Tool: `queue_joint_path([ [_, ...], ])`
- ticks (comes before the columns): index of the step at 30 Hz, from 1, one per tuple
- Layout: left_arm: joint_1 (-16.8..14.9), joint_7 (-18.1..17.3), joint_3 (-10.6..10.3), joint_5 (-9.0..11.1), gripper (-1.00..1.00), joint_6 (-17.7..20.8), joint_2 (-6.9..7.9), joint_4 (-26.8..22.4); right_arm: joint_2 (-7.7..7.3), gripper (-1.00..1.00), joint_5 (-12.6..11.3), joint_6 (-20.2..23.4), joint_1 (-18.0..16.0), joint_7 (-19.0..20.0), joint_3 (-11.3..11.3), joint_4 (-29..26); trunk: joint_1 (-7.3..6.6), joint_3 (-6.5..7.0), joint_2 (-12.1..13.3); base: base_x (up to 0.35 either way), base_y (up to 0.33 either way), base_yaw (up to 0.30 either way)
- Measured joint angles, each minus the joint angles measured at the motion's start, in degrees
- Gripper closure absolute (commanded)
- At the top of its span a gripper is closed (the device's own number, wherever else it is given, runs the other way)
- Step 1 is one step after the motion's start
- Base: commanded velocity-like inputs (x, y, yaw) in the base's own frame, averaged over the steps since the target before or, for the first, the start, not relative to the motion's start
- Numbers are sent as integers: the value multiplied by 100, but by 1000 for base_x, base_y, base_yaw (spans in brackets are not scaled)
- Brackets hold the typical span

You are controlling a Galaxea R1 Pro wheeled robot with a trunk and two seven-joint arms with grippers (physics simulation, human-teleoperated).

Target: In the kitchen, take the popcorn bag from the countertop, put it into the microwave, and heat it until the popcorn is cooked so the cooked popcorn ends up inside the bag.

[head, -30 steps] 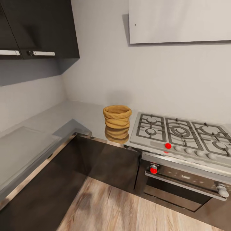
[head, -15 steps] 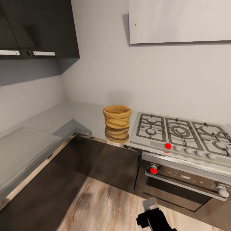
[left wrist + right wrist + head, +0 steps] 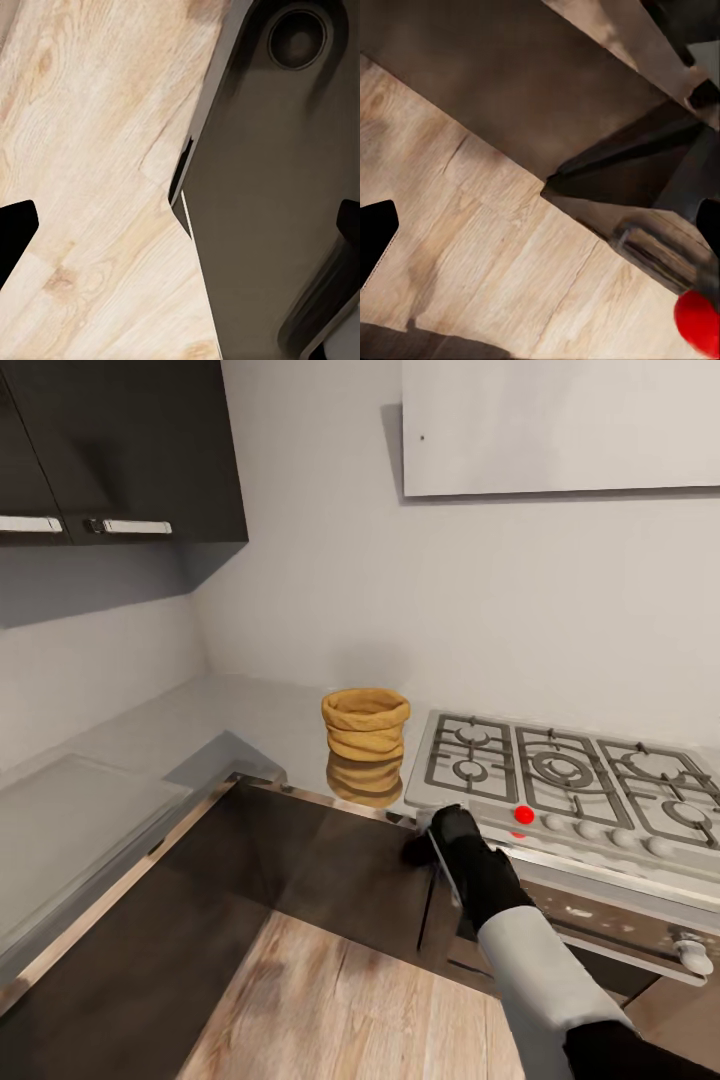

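Observation:
The popcorn bag point(image 3: 365, 725), a squat tan sack with rolled folds and an open round mouth, stands upright on the grey countertop point(image 3: 250, 720) beside the hob. My right gripper point(image 3: 428, 838) is raised in front of the cabinet edge, below and slightly right of the bag, apart from it. In the right wrist view its fingers point(image 3: 375, 240) stand wide apart over the wooden floor, holding nothing. In the left wrist view my left gripper point(image 3: 180, 232) is also open, over floor and a dark part of the robot. The microwave is out of view, and I cannot see any popcorn.
A gas hob point(image 3: 570, 775) with red-marked knobs sits right of the bag, above a built-in dark oven point(image 3: 570, 930) with a steel handle. Dark wall cabinets point(image 3: 120, 450) hang at upper left. The countertop bends along the left wall. Wooden floor point(image 3: 330, 1010) lies below.
My right arm has risen from the bottom edge of the head view to the countertop's front edge near the hob. The bag has not moved.

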Motion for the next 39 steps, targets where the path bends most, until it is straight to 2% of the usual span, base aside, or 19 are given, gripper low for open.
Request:
queue_joint_path([
  [4, 0, 0, -6, 0, -100, 0, 0, 0, 0, -100, -79, 103, -627, 69, 0, 7, 0, 0, 0, 0, 0, 0],
  [6, 0, 0, -1, 0, -100, 0, 0, 0, 0, -100, -366, 104, -939, 100, 1, 8, 0, 0, 0, 0, 0, 0],
  [7, 0, 0, 1, 0, -100, 0, 0, 0, 0, -100, -585, 104, -1131, 104, 1, 9, 0, 0, 0, 0, 0, 0],
  [10, 0, 0, 4, 0, -100, 0, 0, 0, 0, -100, -883, 104, -1523, 74, 1, 22, 0, 0, 0, 0, 0, 0],
  [14, 0, 2, 4, 0, -100, 0, 0, 0, 0, -100, -952, 104, -1997, 47, -5, 71, 0, 0, 0, 0, 0, 0],
  [17, 0, 2, 4, 0, -100, -1, 0, 0, 0, -100, -946, 104, -2485, -34, -23, 238, 0, 0, 0, 0, 0, 0],
  [18, 0, 1, 4, 0, -100, -1, 0, 0, 0, -100, -940, 103, -2825, -118, -40, 573, 0, 1, 0, 0, 0, 0],
  [20, 0, 1, 4, 0, -100, 0, 0, 0, 0, -100, -943, 103, -3218, -268, -69, 1048, 0, 0, 0, 0, 0, 0],
  [21, 0, 0, 4, 0, -100, -1, 0, 0, 0, -100, -933, 102, -3523, -483, -139, 1435, 0, 0, 0, 0, 0, 0],
  [22, 0, 0, 5, 0, -100, 0, 0, 0, 0, -100, -940, 101, -3649, -637, -211, 1579, 0, 0, 0, 0, 0, 0],
  [25, 0, 2, 5, 0, -100, -2, 0, -1, -5, -100, -897, 105, -3823, -1193, -518, 1783, 0, -1, 0, 0, 0, 0],
  [27, 0, 4, 8, 0, -100, -1, 0, -1, -8, -100, -887, 110, -3845, -1375, -712, 1807, 0, -1, 0, 0, 0, 0],
  [28, 0, 4, 11, 2, -100, -3, 0, -1, -9, -100, -866, 111, -3853, -1484, -922, 1805, 0, -1, 0, 0, 0, 0],
  [29, 0, 6, 12, 1, -100, -5, 0, -1, -8, -100, -865, 112, -3854, -1537, -999, 1797, 0, -1, 0, 0, 0, 0],
  [33, 0, 6, 13, 5, -100, -4, 0, 0, -9, -100, -877, 111, -3855, -1740, -1108, 1784, 0, -1, 0, 0, 0, 0],
  [39, 0, 22, 20, 18, -100, 0, 0, 0, -9, -100, -894, 111, -3856, -1762, -1134, 1783, -1, -1, 0, 68, 0, 0],
])
